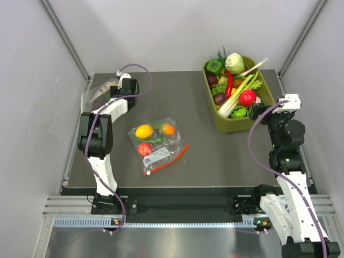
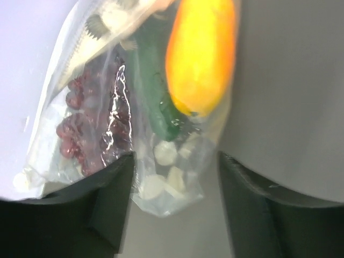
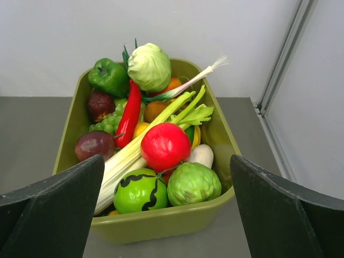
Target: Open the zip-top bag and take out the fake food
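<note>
zip-top bag [image 2: 161,183] at far-left corner of counter [image 1: 215,161], resting against the side wall | mango [image 2: 201,54] and cucumber [image 2: 156,102] inside, long axes running straight away from left gripper [image 2: 175,158] | we read that gripper as still open, closing toward the bag's near end | right gripper [image 3: 166,158] spread wide, empty, facing the produce bin [image 3: 161,226], well apart across the counter

Clear dotted zip-top bag [image 2: 161,183], far-left of table [image 1: 226,161], w/ yellow-orange fake fruit [image 2: 201,54] & green cucumber [image 2: 156,102] inside.
</note>
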Motion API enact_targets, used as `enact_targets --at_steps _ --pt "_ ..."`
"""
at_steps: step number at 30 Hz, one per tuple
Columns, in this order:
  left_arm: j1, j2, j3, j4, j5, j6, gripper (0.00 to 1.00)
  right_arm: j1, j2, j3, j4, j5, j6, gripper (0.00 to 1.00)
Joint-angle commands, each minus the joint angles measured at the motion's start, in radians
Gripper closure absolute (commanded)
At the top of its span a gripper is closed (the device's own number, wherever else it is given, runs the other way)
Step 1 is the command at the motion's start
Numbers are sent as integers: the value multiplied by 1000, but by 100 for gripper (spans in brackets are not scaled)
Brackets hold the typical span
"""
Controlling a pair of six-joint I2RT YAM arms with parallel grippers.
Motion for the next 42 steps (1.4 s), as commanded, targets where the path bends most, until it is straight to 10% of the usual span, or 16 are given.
enact_targets --at_steps 1,5,6,9,28,42 --pt "25 16 38 13 -10 30 36 6 2 54 12 -14 1 0" --pt "25 19 44 -10 42 39 67 8 15 55 12 -43 1 0" --pt "25 18 49 -17 48 36 89 8 16 55 10 -49 1 0" --pt "25 4 50 -39 86 25 100 6 19 58 7 -58 1 0" --pt "4 -458 33 -105 641 -119 100 21 104 103 -34 -230 -9 0" --pt "-119 -705 -97 125 843 -470 100 491 263 126 131 -177 45 1"
